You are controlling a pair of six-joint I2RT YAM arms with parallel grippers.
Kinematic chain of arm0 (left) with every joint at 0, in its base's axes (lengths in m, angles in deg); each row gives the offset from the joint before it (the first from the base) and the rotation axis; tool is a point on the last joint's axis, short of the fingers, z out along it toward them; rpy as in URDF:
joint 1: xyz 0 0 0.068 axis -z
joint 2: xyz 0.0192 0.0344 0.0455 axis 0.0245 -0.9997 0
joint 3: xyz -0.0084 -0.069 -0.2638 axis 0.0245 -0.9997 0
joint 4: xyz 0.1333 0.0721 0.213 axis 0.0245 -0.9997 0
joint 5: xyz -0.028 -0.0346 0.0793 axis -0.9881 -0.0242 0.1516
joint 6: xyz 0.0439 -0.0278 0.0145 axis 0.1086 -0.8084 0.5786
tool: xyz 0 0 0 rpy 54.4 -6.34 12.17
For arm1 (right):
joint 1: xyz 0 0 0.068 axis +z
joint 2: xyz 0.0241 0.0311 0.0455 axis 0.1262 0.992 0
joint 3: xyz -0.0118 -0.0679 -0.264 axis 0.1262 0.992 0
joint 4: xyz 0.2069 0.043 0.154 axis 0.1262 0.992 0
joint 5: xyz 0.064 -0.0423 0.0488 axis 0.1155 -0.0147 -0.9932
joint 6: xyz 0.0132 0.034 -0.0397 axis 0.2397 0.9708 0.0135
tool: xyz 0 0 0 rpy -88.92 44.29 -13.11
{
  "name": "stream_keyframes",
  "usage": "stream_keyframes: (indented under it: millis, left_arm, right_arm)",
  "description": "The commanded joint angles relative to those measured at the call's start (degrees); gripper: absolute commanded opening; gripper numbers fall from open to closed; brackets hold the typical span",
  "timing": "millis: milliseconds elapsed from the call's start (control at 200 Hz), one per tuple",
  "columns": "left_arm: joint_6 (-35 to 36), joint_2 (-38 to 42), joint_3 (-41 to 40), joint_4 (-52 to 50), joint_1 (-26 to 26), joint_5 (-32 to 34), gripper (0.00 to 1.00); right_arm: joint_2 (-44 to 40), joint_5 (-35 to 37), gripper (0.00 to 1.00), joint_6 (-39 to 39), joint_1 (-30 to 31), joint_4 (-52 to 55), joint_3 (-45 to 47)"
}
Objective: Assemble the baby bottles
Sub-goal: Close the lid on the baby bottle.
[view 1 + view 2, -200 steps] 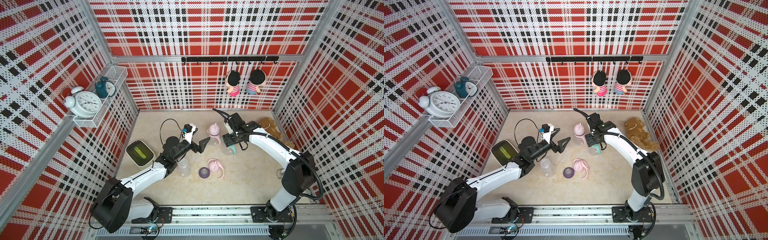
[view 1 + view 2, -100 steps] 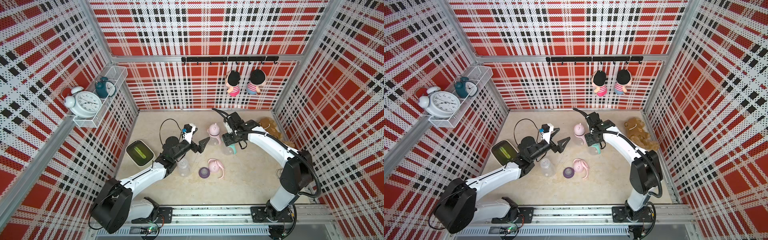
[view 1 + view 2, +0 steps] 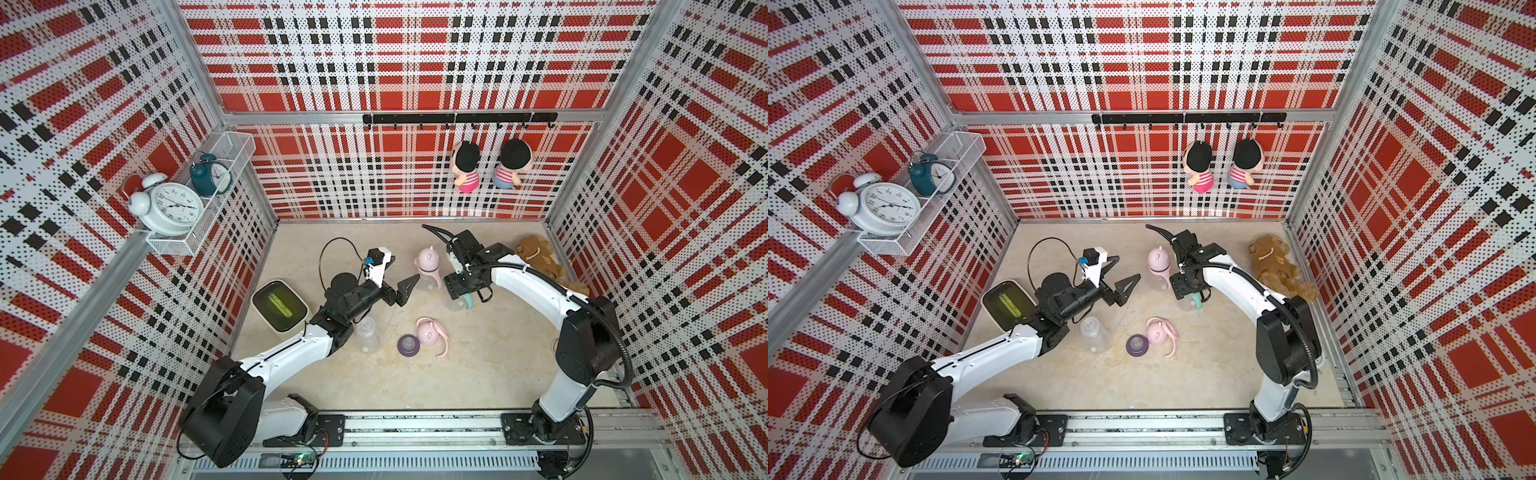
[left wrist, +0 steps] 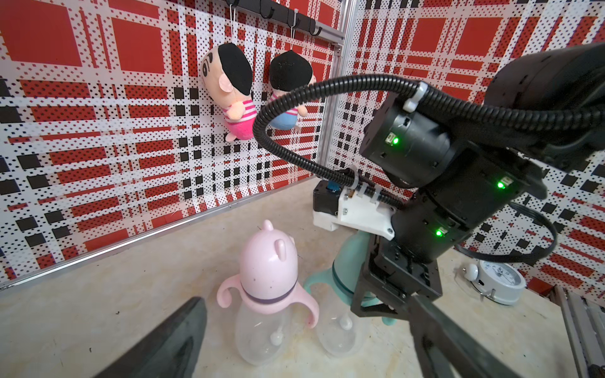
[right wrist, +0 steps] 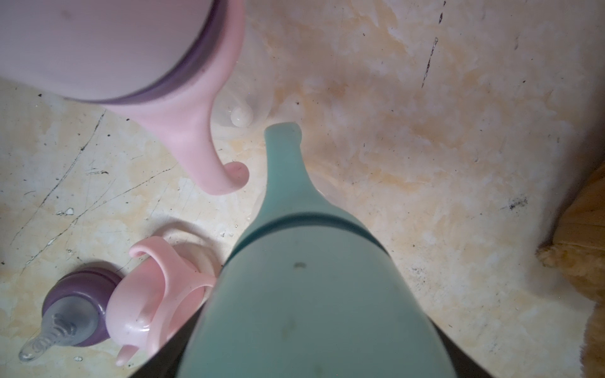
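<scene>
Teal plastic sits between the jaws of the right gripper (image 3: 462, 294), which is closed around the teal dome cap (image 5: 304, 288) from above. Under it the teal bottle (image 4: 340, 330) stands upright on the beige table (image 3: 478, 374), clear belly down, one teal handle loop sticking out. My read is that the cap is being seated, so the next move calls for a straight push or a clean let-go without tipping it. Just beside it stands a finished pink bottle (image 4: 266, 284), capped and eared. The left gripper (image 3: 401, 272) hangs nearby, jaws spread wide and empty. Nearer the rail are the third bottle's parts: a bare clear bottle body (image 3: 368, 336), a purple nipple collar (image 3: 408, 345) and a pink cap with its handle ring (image 3: 430, 334). Collar and cap touch; the body sits apart.
</scene>
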Motion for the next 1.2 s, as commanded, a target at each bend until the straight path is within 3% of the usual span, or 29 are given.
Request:
stream_keyframes:
  millis: [0, 937, 1193]
  left_arm:
    - [0.7, 1.4, -0.1, -0.7, -0.6, 0.4, 0.98]
    - [0.4, 1.2, 0.0, -0.8, -0.5, 0.1, 0.98]
    - [0.2, 0.9, 0.4, -0.9, -0.6, 0.1, 0.98]
  right_arm:
    - [2.0, -0.3, 0.76, -0.2, -0.6, 2.2, 0.2]
    - [1.4, 0.2, 0.84, -0.9, -0.6, 2.6, -4.2]
    - [-2.2, -1.2, 0.92, -1.1, -0.5, 3.5, -4.6]
